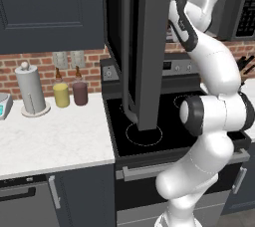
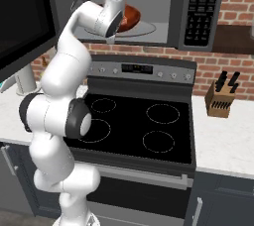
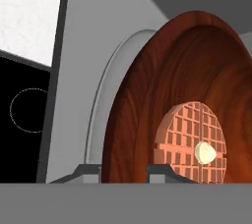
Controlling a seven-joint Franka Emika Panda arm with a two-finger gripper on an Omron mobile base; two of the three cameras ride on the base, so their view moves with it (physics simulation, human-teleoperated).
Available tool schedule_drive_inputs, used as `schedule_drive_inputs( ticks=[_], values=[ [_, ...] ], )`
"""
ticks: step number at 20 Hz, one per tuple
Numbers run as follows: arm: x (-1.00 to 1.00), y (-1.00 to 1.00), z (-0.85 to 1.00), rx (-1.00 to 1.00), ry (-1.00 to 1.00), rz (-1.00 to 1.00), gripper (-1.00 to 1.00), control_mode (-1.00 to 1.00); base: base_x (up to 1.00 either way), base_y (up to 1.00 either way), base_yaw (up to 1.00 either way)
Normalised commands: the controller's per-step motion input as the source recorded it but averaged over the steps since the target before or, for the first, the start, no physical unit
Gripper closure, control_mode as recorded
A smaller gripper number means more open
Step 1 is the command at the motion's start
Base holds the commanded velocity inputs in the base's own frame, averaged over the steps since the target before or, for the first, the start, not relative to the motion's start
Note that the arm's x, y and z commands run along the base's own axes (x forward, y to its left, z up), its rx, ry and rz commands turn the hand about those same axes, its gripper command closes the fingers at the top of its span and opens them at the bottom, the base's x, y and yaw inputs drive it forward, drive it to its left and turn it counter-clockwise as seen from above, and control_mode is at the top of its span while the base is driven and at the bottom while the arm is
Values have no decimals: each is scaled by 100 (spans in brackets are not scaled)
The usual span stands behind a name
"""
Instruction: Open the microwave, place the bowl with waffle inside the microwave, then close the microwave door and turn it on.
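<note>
- Left base view: the microwave door (image 1: 142, 47) stands swung wide open, a tall dark panel edge-on over the stove (image 1: 149, 121). The arm reaches up behind it toward the open microwave. On the white counter (image 1: 50, 141) to the left stand a paper towel roll (image 1: 31, 90) and two jars, one yellow (image 1: 61, 94), one dark red (image 1: 79, 92).
- Right base view: the microwave (image 2: 168, 7) is open above the stove, button panel at its right. The bowl (image 2: 130, 17) sits on the round turntable (image 2: 144, 30) inside, partly hidden by the robot's hand. A knife block (image 2: 222, 97) stands on the counter to the right.
- Hand view: the gripper (image 3: 125, 171) has its two finger tips on either side of the bowl's rim, clamped on it. The waffle (image 3: 192, 142) lies in the bottom of the bowl with a pale dollop on it. The turntable's edge shows just behind the bowl.
</note>
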Motion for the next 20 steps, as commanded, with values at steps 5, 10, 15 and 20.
schedule_drive_inputs(
  ticks=[5, 10, 15, 20],
  values=[
    [30, 0, -5, 0, 1, -4, 100, -100, 0, 0, 0],
    [25, 0, -26, 0, 0, -4, -100, -100, 0, 0, 0],
    [3, 0, -40, 0, 0, 0, -100, -100, 0, 0, 0],
    [0, 0, -18, 0, -1, -1, -100, -100, 0, 0, 0]
  ],
)
